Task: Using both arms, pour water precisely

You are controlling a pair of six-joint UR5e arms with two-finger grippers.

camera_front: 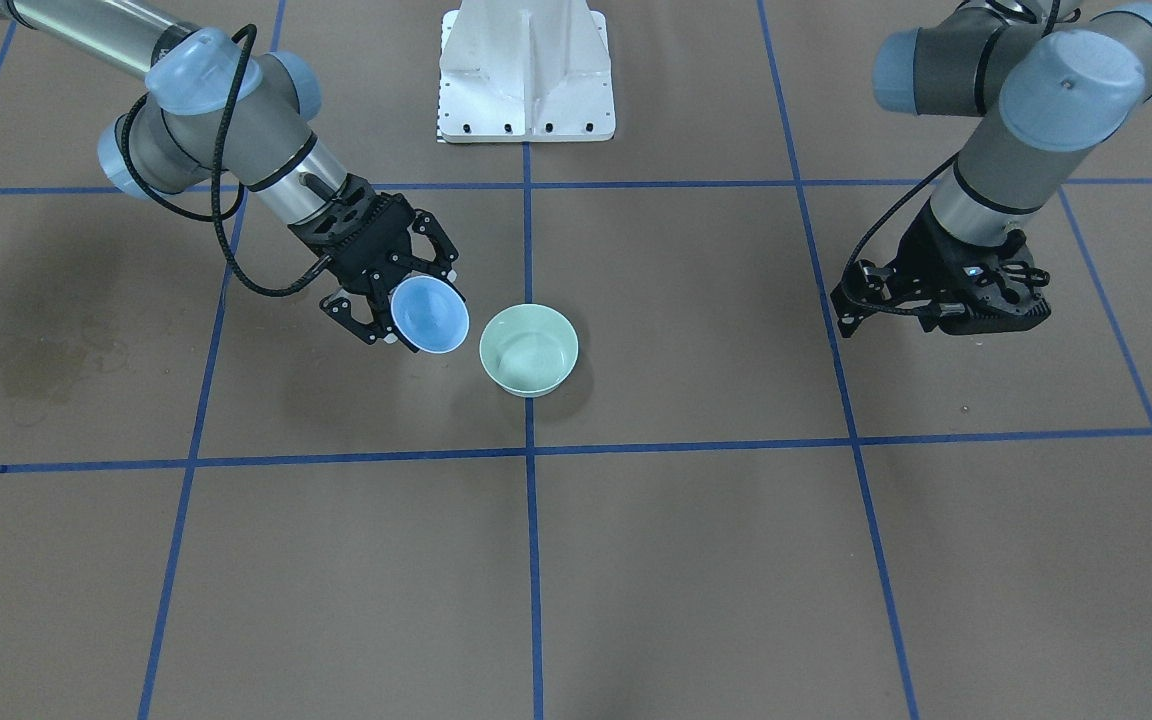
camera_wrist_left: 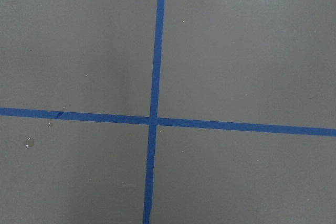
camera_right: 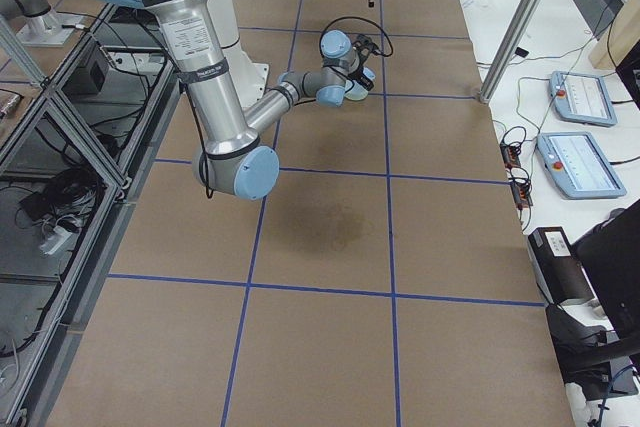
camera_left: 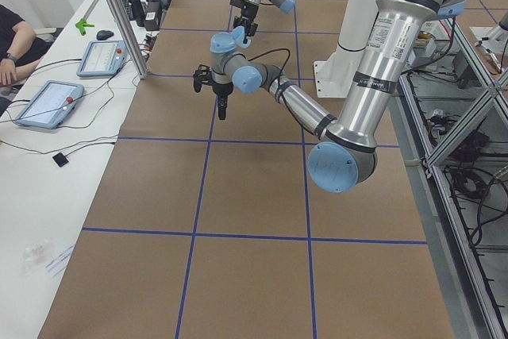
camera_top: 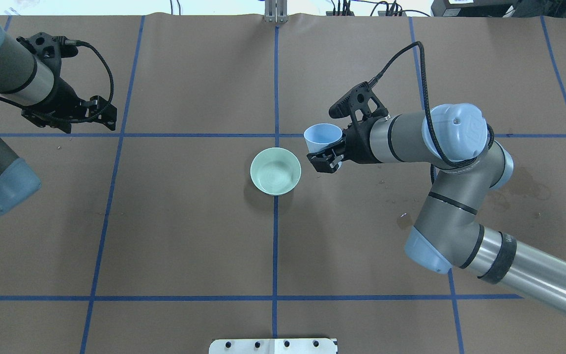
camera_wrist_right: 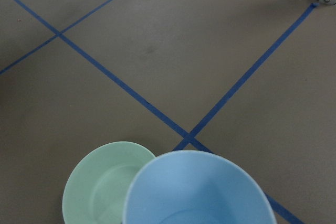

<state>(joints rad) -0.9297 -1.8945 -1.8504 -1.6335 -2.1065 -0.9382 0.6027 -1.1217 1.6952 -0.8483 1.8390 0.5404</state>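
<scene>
1. The table (camera_top: 189, 236) is covered in brown paper with a grid of blue tape lines. A dark damp stain (camera_top: 528, 187) lies near the right arm's elbow.
2. The right arm (camera_top: 440, 162) reaches toward the table's centre. Its right gripper (camera_top: 326, 156) is clamped on a light blue cup (camera_top: 322, 136), which it holds off the table, tipped with its mouth toward the bowl.
3. The left arm (camera_top: 3, 73) hangs over bare paper at its own end. The fingers of the left gripper (camera_top: 110, 117) are wide apart with nothing between them.
4. The white pedestal (camera_front: 526, 70) stands at the robot's edge of the table.
5. A pale green bowl (camera_top: 263, 162) sits upright on a tape line, just beside and below the cup's lip.
6. No water can be made out in the bowl. The bowl lies just beside the right gripper, toward the centre, and well apart from the left gripper. Whether any is in the cup cannot be told.
</scene>
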